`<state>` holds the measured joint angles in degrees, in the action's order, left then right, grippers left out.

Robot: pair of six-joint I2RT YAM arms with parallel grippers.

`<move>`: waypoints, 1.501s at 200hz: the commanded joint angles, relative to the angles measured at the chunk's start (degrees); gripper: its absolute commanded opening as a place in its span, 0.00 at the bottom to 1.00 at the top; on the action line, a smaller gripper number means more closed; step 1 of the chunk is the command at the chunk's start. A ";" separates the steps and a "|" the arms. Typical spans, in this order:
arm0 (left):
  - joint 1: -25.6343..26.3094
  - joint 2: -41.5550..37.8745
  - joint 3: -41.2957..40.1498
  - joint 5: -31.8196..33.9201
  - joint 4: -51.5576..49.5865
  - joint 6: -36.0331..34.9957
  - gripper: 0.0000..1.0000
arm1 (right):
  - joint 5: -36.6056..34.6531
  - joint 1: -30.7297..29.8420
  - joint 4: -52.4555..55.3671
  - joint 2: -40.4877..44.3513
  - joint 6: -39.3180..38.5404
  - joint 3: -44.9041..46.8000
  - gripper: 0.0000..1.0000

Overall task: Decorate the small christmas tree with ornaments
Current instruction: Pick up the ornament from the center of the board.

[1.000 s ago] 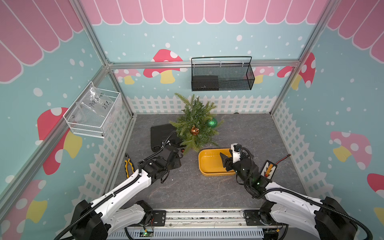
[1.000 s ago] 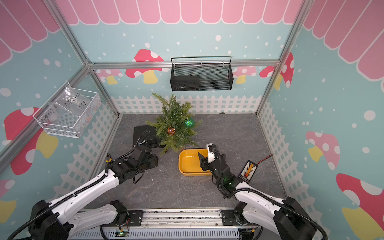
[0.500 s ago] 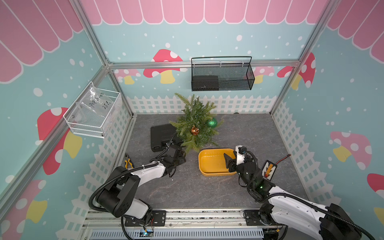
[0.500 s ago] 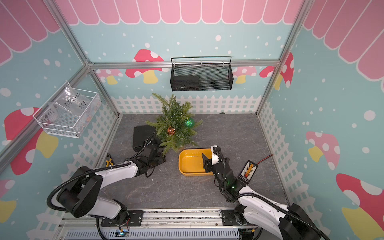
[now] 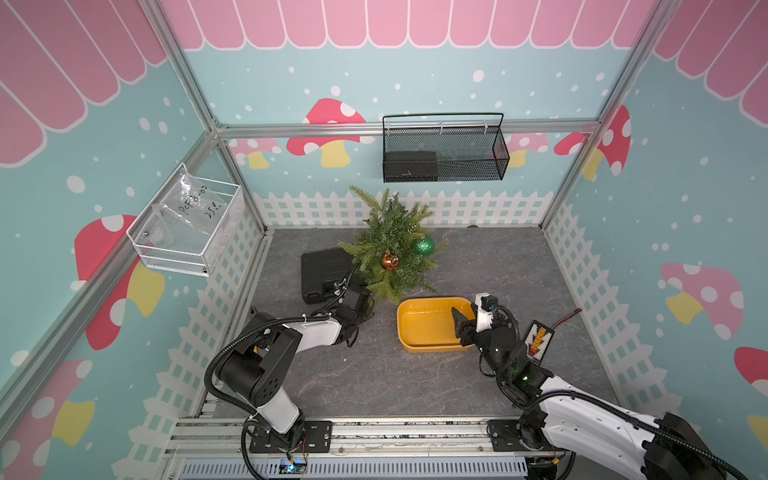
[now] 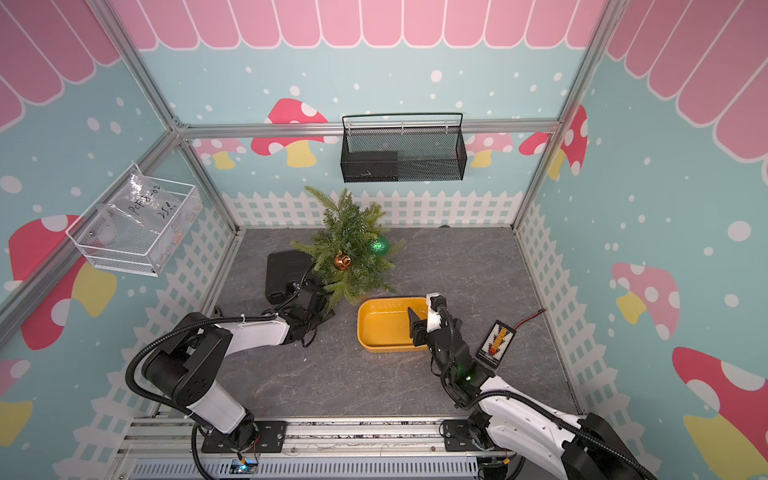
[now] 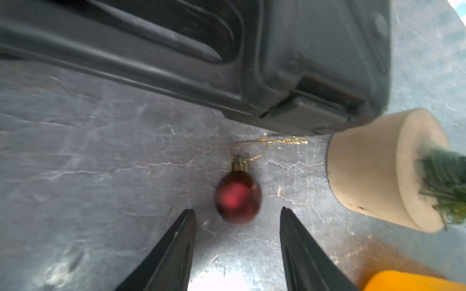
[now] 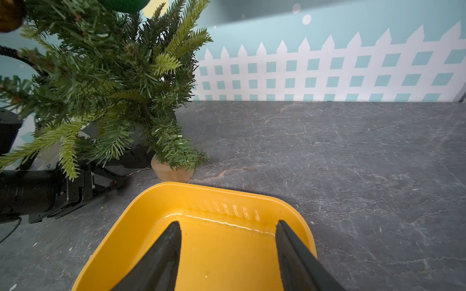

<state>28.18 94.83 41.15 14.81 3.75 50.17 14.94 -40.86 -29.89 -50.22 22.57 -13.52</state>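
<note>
The small christmas tree (image 5: 390, 245) (image 6: 349, 245) stands at the back of the table on a pale wooden base (image 7: 378, 171). A glittery green ornament (image 5: 424, 245) (image 6: 378, 245) and an amber one (image 5: 389, 261) (image 6: 342, 261) hang on it. A tiny red ornament (image 7: 237, 200) with a gold loop lies on the table beside the base. My left gripper (image 7: 237, 209) (image 5: 365, 305) is open, low under the branches, its tips just short of the red ornament on either side. My right gripper (image 8: 228, 223) (image 5: 459, 322) hangs open over the empty yellow tub (image 8: 141, 209).
A black case (image 5: 324, 274) (image 7: 227, 63) lies just left of the tree, close behind the red ornament. The yellow tub (image 5: 401, 328) sits in front of the tree. A small orange-striped device (image 5: 540, 338) lies at the right. Wire baskets hang on the back and left walls.
My left arm has dropped low and reached forward under the tree's branches toward the base. The right gripper has stayed over the tub, hardly shifted.
</note>
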 commanded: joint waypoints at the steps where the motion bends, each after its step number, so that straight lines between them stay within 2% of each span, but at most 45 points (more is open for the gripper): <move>1: -0.66 0.73 1.23 2.40 -1.17 0.89 0.56 | -0.88 0.17 -0.39 -0.21 -0.16 0.60 0.62; 65: -1.20 6.41 5.40 1.27 -0.54 -0.86 0.54 | -0.60 0.18 -0.70 -0.09 -0.15 0.75 0.61; 86: -1.64 7.74 6.04 0.28 -0.84 -0.63 0.45 | -0.71 0.34 -0.44 0.10 -0.16 0.78 0.61; 104: -1.64 7.51 5.50 0.09 -0.72 -0.43 0.42 | -0.77 0.34 -0.35 0.34 -0.13 0.96 0.61; 139: -1.64 5.91 3.07 0.36 -0.95 -0.47 0.27 | -0.79 0.39 -0.45 -0.02 -0.24 0.97 0.61; 170: -1.64 3.16 0.08 0.40 -1.28 -0.60 0.20 | -0.61 0.42 -0.64 -0.19 -0.26 1.00 0.61; 196: -1.64 -0.85 -3.06 -0.48 -2.20 -0.61 0.15 | -0.46 0.43 -0.64 -0.24 -0.24 0.86 0.61; 228: -1.60 -8.26 -6.70 -3.11 -4.80 -1.05 0.14 | -0.27 0.39 -0.62 -0.08 0.11 0.78 0.61; 269: -1.47 -21.65 -7.66 -12.32 -14.85 -4.62 0.14 | 1.41 0.39 -0.53 -0.95 0.42 -0.46 0.60; 300: -1.64 -33.10 -4.23 -19.39 -26.56 -8.32 0.15 | 5.37 0.42 0.14 -3.27 -0.22 -3.20 0.57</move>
<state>26.96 68.53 33.93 2.66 -11.27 45.60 17.21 -40.53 -29.78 -52.12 22.79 -13.91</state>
